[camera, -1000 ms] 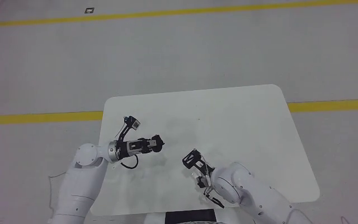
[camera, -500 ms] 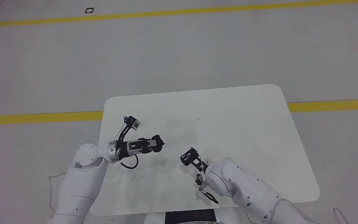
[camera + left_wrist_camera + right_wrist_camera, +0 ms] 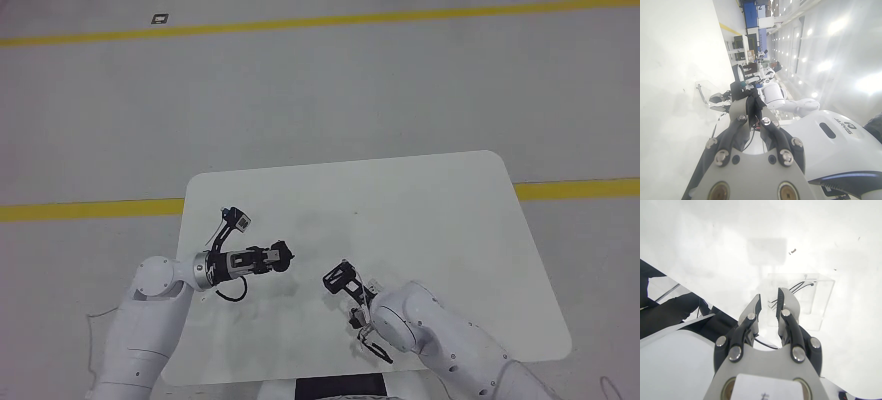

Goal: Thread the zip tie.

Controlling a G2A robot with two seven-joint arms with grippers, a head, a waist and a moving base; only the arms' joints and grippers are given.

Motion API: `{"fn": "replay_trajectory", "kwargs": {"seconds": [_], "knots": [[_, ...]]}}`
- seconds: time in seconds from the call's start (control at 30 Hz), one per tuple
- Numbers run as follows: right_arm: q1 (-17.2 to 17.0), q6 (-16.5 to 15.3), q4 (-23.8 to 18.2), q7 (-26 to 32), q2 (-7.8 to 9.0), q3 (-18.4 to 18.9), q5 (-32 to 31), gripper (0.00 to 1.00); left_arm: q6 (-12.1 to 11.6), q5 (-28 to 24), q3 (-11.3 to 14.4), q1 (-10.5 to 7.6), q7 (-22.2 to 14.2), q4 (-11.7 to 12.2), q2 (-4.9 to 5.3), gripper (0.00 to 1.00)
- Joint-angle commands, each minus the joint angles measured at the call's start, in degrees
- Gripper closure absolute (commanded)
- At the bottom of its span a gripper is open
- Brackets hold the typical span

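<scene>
My right claw [image 3: 769, 303]: narrow gap, 4 o'clock of left claw [image 3: 283, 255].
Zip ties [image 3: 798, 286]: in clear box [image 3: 827, 294], just past right tips.
Left claw: gripping black thing [image 3: 753, 100].

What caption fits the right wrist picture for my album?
Open right gripper at a clear box holding black zip ties on the white table.

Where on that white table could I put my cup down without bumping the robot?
The far half of the table is bare in its middle and right, as is its right end. Crowded: the near middle, where the right gripper and the clear box of zip ties sit close, and the left part, where the left gripper is, clamping a black thing.
</scene>
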Motion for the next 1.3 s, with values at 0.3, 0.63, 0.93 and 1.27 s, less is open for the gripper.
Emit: {"fn": "replay_trajectory", "kwargs": {"seconds": [0.3,0.63,0.93,1.27], "knots": [[-3.0,1.7,-2.0,-1.2,0.72,4.0,-1.3,0.99,0.0,0.0,0.0,0.0,0.0,0.0,0.0,1.0],[-0.4,3.2,2.9,0.4,-0.47,1.5,-2.2,1.0,0.0,0.0,0.0,0.0,0.0,0.0,0.0,1.0],[3.2,2.1,7.2,1.0,-2.07,-2.2,-2.3,1.0,0.0,0.0,0.0,0.0,0.0,0.0,0.0,1.0],[3.7,2.6,8.0,2.4,-2.73,-3.1,-3.8,0.97,0.0,0.0,0.0,0.0,0.0,0.0,0.0,1.0]]}}
